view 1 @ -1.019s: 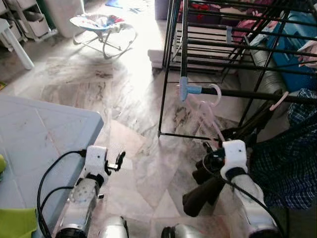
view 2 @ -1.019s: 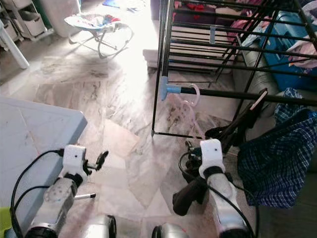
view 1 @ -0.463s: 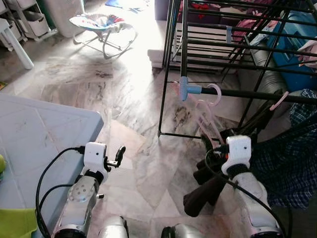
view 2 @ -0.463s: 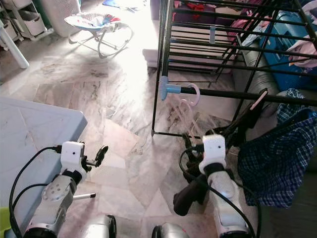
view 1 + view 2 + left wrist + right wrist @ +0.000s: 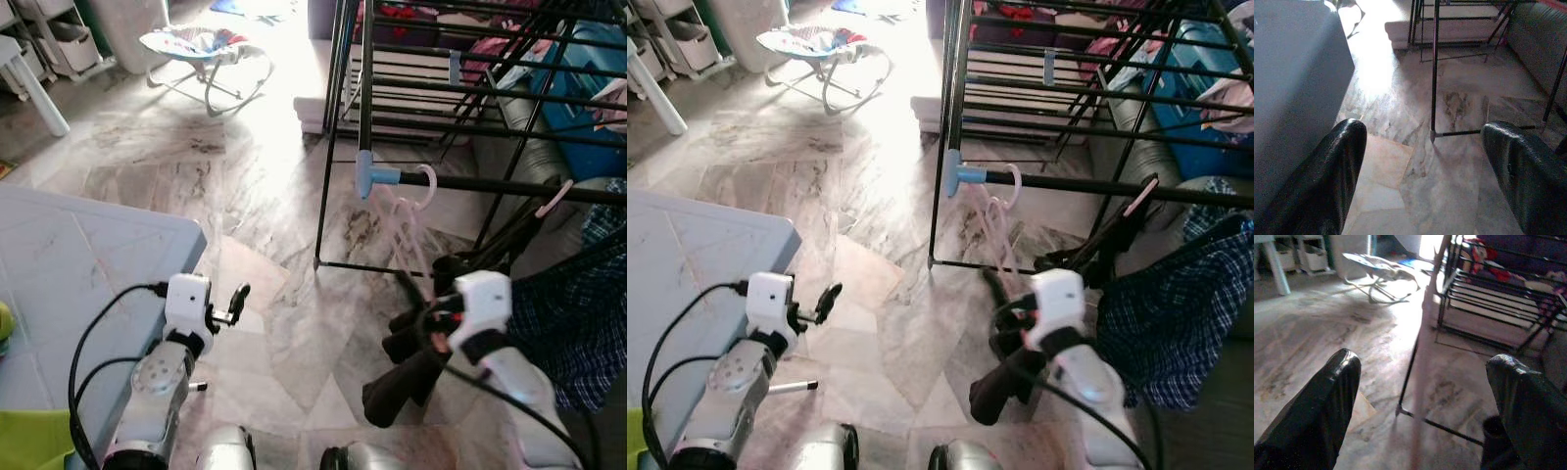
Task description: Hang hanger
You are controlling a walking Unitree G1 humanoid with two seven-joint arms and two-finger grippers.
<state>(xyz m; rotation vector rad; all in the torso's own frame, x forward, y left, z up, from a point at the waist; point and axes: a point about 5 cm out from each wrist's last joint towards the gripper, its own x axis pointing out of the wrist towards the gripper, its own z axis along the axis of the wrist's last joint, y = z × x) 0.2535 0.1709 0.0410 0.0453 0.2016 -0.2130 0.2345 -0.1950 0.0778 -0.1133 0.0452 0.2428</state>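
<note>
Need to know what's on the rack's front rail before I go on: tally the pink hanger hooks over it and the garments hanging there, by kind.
Pink hanger hooks: 2
Dark garment: 1
Blue plaid garment: 1
Total: 4

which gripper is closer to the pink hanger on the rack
Right. The right gripper sits just below the pink hanger on the drying rack; the left gripper is off by the table.

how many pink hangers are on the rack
2, maybe more hidden. One hanger hooks the rail next to the blue joint, holding no clothes. A second pink hook sits further right, above the plaid shirt.
</note>
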